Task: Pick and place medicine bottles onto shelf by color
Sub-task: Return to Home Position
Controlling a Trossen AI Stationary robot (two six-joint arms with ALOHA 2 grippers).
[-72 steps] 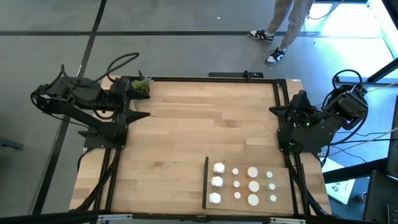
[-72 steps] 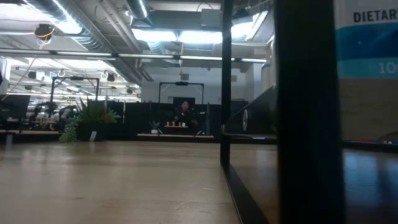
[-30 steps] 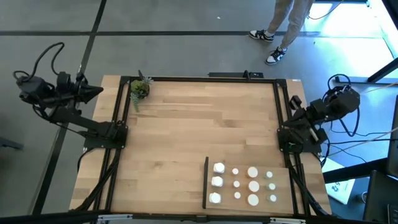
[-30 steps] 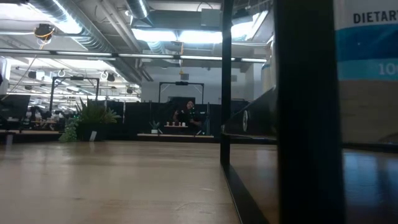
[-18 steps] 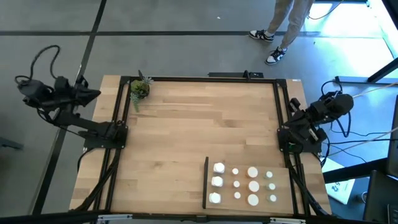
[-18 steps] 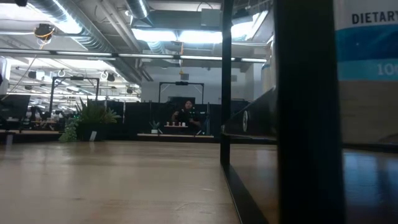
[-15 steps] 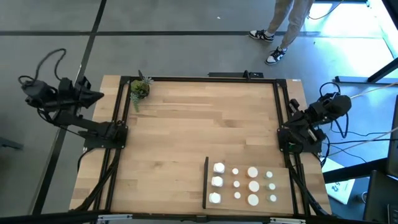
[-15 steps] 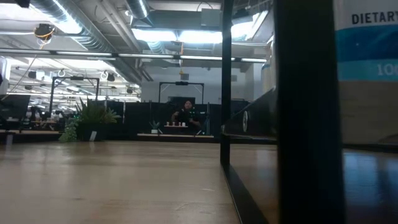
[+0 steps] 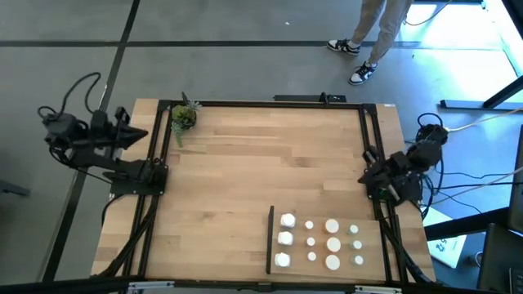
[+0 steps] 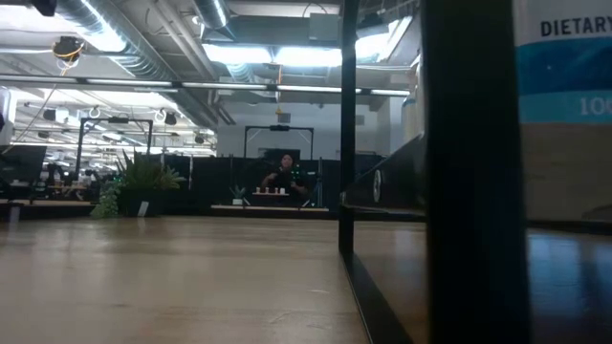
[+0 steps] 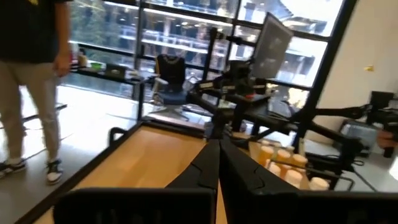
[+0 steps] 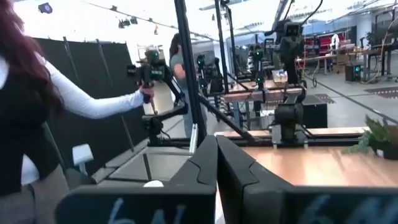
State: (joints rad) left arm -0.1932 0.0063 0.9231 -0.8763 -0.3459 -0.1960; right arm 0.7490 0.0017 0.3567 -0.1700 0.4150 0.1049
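Bottles [image 9: 333, 243] on shelf [image 9: 319, 212] | left claw [image 11: 217, 147] clenched empty | right claw [image 12: 216, 144] clenched empty | both apart from them

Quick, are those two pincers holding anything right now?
Left pincer: closed, empty, at the wooden table's left edge.
Right pincer: closed, empty, at its right edge.

Dim low view, overhead glare, perhaps blurred

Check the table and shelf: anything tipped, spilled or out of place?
Nothing stands out. The bottles stand in tidy columns on the shelf; the plant sits in a corner; the left gripper and right gripper are shut at the sides of the table.
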